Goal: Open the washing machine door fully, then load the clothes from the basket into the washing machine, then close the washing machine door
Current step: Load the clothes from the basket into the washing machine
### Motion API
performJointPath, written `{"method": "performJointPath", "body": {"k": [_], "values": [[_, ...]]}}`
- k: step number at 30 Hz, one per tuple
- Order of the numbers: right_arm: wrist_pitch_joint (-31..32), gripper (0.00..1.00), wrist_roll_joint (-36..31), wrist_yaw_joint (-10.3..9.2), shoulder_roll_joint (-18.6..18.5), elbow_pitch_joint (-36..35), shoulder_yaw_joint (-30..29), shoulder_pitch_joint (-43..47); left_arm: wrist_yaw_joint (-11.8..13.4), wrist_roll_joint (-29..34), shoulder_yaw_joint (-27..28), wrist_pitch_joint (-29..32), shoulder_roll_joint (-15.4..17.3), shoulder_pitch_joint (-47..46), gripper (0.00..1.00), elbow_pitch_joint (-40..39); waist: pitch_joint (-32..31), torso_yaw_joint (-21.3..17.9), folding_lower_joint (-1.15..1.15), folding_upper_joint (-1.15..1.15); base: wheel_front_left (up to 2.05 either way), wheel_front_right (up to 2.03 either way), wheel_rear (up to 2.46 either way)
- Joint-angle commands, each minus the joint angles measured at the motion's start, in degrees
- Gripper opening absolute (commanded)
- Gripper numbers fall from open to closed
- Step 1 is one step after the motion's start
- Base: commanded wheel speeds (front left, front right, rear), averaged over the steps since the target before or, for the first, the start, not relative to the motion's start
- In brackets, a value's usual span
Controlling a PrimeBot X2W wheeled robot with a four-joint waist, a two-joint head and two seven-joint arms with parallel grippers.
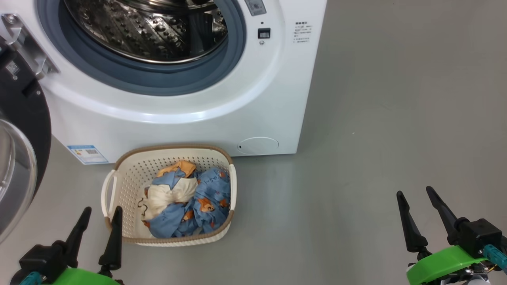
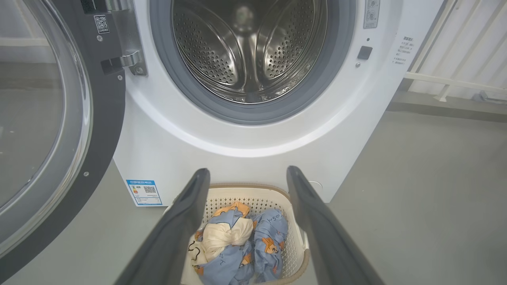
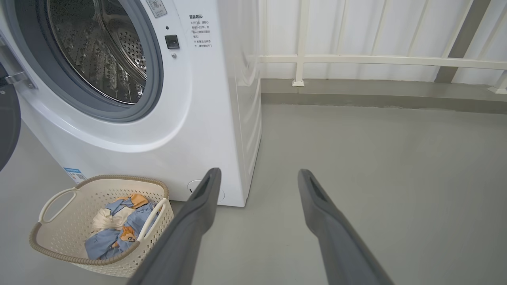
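Washing machine door point(image 1: 23, 130) swung open at left, basket point(image 1: 130, 174) on floor point(image 1: 356, 158) just before washing machine point(image 1: 237, 111), clothes point(image 1: 198, 202) heaped inside basket, left hand point(image 1: 102, 209) spread near basket's left corner, right hand point(image 1: 415, 192) spread, well apart.

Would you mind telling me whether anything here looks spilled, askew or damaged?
Nothing stands out: the door is open, and the clothes lie bunched inside the upright basket, none spilled on the floor.

Grey floor point(image 3: 376, 158) meets white panelled wall point(image 3: 356, 27) — pale railing point(image 3: 376, 60).
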Motion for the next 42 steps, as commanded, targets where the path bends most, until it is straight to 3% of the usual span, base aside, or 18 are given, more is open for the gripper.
{"method": "performJointPath", "body": {"k": [1,16,31,42], "values": [[-0.7,1.00,-0.1,0.16,-0.2,-1.5,1.4,0.4,-0.1,-0.2,1.8,-0.4,1.9,-0.4,1.00,-1.5,0.1,0.0,0.00,0.00,0.84,-1.57,0.73],[-0.7,1.00,0.0,0.16,0.3,-1.5,1.9,0.2,-0.1,-0.3,2.2,-0.4,1.6,-1.3,1.00,-1.4,0.7,-0.3,0.00,0.00,1.05,-1.39,0.34],[-0.7,1.00,0.0,0.16,1.0,-1.7,2.2,-0.8,-0.1,-0.8,1.6,-0.4,0.2,-2.3,1.00,-0.4,2.7,-0.4,0.00,0.00,0.12,-0.12,0.00],[-0.7,1.00,-0.2,0.16,1.9,-2.6,2.6,-3.7,-0.1,-4.6,-4.8,-0.4,-0.7,-6.1,1.00,7.5,8.4,-1.9,0.00,0.00,0.00,0.00,0.00]]}}
